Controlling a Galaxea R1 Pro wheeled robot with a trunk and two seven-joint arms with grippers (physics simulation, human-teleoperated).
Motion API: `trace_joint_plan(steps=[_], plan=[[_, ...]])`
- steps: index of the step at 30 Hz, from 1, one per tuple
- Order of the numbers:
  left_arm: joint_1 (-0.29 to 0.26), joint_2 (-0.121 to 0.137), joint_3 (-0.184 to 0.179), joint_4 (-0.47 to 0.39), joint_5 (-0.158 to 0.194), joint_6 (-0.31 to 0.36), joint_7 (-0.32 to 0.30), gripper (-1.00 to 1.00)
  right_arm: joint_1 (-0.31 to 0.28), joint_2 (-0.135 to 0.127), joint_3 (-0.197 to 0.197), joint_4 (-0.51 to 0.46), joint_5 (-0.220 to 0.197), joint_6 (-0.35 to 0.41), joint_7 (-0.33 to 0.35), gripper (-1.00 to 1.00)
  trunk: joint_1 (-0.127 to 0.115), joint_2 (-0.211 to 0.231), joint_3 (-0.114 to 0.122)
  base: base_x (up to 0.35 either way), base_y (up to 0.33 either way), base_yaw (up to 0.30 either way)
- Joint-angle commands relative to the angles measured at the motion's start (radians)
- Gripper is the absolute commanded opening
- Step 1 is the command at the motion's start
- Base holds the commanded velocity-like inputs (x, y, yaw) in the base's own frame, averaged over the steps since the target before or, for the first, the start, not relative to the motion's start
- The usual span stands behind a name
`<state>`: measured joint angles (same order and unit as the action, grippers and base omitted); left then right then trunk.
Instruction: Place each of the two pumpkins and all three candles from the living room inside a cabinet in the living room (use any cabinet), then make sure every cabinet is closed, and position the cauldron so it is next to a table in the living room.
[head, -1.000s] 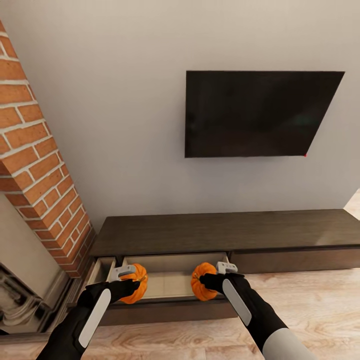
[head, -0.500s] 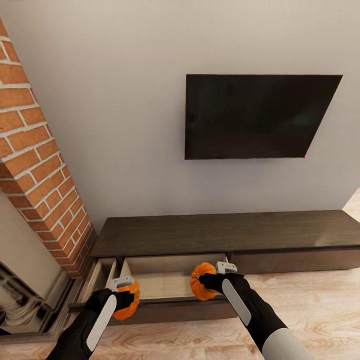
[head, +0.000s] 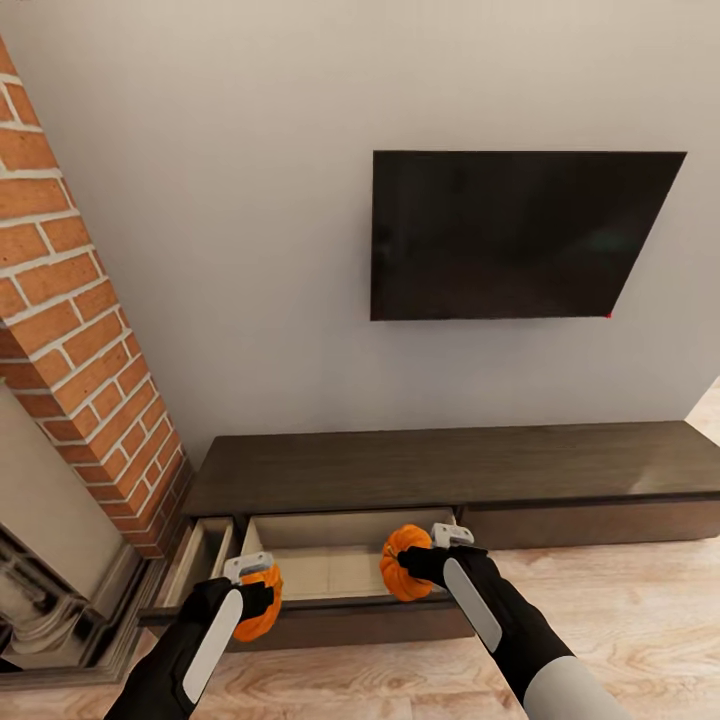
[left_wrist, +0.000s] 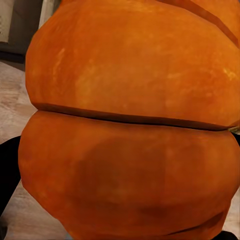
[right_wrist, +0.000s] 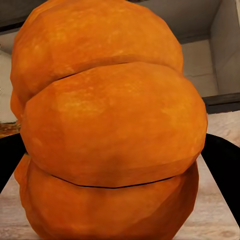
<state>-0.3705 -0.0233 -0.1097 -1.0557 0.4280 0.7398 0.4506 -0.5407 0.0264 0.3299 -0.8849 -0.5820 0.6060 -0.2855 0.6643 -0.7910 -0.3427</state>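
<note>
Both grippers each pinch a pumpkin at the open drawer of the cabinet (head: 440, 470). Left gripper (head: 250, 580) clamps the left pumpkin (head: 258, 606), which sits just in front of its fingers, over the drawer's front edge near the left corner, partly outside the drawer. In the left wrist view that pumpkin (left_wrist: 130, 120) is right up against the camera, wood floor (left_wrist: 12, 105) beside it. Right gripper (head: 430, 560) grips the right pumpkin (head: 402, 563) on its right side, held over the drawer's pale interior (head: 330, 565) near the right front corner. Right wrist view: pumpkin (right_wrist: 107, 130) close up, drawer interior behind. TV (head: 520, 235) on wall above the cabinet, brick column (head: 75, 330) at left.
</note>
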Motion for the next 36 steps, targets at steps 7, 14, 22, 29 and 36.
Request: trace_joint_plan(steps=[7,14,22,29,36], plan=[[-0.001,0.000,-0.002,0.003,0.008,0.003,0.009,-1.00,-0.001,0.000,0.003,-0.001,-0.010,0.001,-0.011,-1.00,0.000,-0.001,-0.001,0.125,0.086,0.000],[-0.001,0.000,-0.002,0.003,0.008,0.003,0.007,-1.00,-0.001,-0.001,0.003,-0.001,-0.010,0.001,-0.011,-1.00,0.000,-0.001,-0.001,0.185,0.085,0.000],[-0.001,0.000,-0.002,0.004,0.008,0.003,0.007,-1.00,-0.001,-0.001,0.003,0.000,-0.010,-0.004,-0.008,-1.00,0.000,-0.001,-0.001,0.167,-0.107,0.000],[-0.001,0.000,-0.002,0.005,0.008,0.003,0.008,-1.00,-0.001,-0.002,0.003,-0.001,-0.010,-0.007,-0.009,-1.00,0.000,-0.001,-0.001,0.014,-0.013,0.026],[-0.001,0.000,-0.002,0.006,0.009,0.002,0.008,-1.00,-0.001,-0.002,0.003,0.000,-0.010,-0.009,-0.008,-1.00,0.000,-0.001,0.000,0.065,-0.001,0.094]])
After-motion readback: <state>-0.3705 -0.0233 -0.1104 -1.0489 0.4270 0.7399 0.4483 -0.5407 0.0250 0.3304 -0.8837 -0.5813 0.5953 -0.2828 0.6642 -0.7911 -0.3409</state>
